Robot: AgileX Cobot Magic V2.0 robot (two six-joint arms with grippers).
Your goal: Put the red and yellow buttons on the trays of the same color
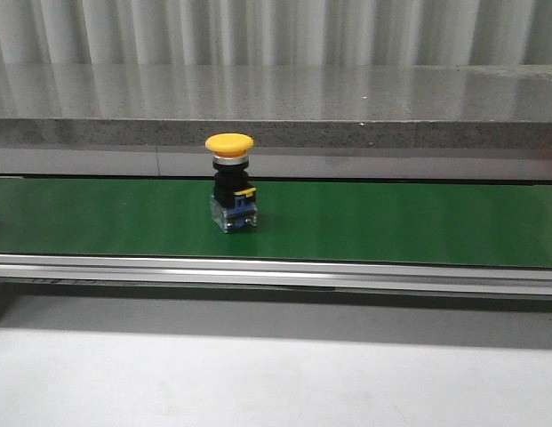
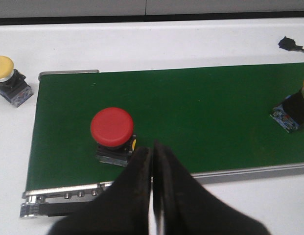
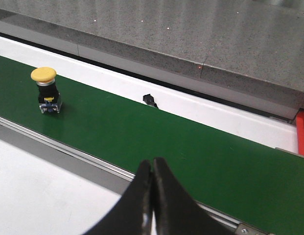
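A yellow button (image 1: 230, 182) stands upright on the green belt (image 1: 391, 222); it also shows in the right wrist view (image 3: 45, 89) and at the edge of the left wrist view (image 2: 294, 106). A red button (image 2: 112, 132) stands on the belt (image 2: 200, 112) close to my left gripper (image 2: 152, 147), which is shut and empty just beside it. Another yellow button (image 2: 10, 79) stands on the white table off the belt's end. My right gripper (image 3: 151, 164) is shut and empty above the belt's near rail. A red tray edge (image 3: 302, 132) shows at the belt's far end.
A grey stone ledge (image 1: 276, 107) runs behind the belt. A metal rail (image 1: 276, 271) borders the belt's near side. A small black connector (image 3: 150, 100) lies on the white strip behind the belt.
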